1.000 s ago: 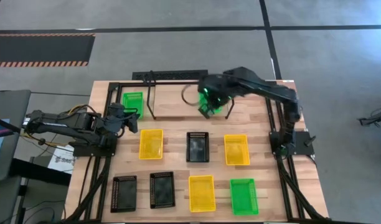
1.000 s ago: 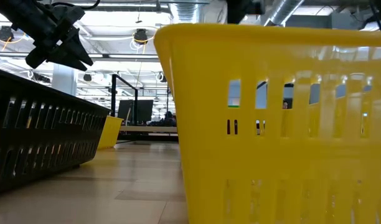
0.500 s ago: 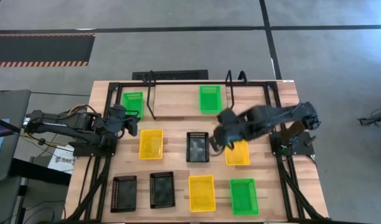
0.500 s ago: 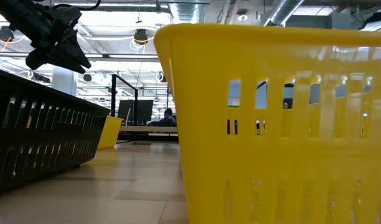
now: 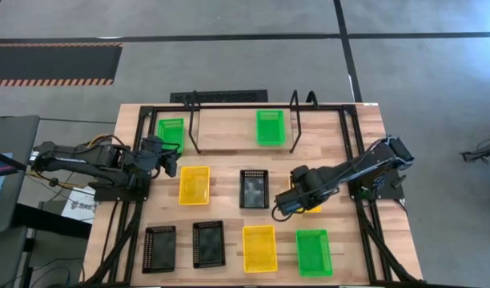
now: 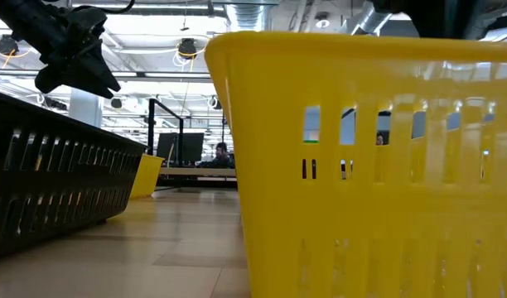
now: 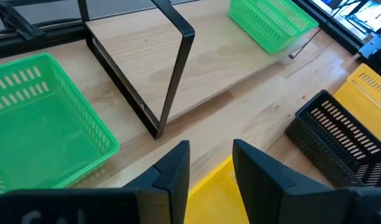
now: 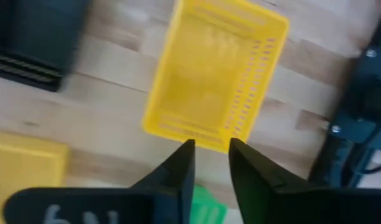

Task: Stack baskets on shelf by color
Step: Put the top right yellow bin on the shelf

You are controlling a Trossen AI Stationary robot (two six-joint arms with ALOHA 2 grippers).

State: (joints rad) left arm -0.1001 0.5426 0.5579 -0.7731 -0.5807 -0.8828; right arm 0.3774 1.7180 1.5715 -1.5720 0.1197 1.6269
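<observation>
The shelf (image 5: 229, 132) stands at the table's far side, with one green basket (image 5: 270, 126) resting on its board. My right gripper (image 5: 283, 210) hangs open, pointing down over the near short wall of a yellow basket (image 8: 215, 74) on the table's right; its fingers stand above that wall, apart from it. My left gripper (image 5: 171, 160) waits open at the left. It is above the corner of another yellow basket (image 5: 194, 185), near a green basket (image 7: 41, 124) on the table beside the shelf.
On the table stand three black baskets (image 5: 255, 189) (image 5: 208, 243) (image 5: 159, 249). A yellow one (image 5: 259, 248) and a green one (image 5: 313, 252) stand near the front edge. Black frame rods (image 5: 353, 160) run along both table sides. The shelf's upright loop (image 7: 172, 74) rises near my left gripper.
My right gripper has left the green basket standing on the shelf and swung toward the table's near edge and down. It has rolled its wrist on the way and now hangs over the right yellow basket. My left gripper has turned slightly in place.
</observation>
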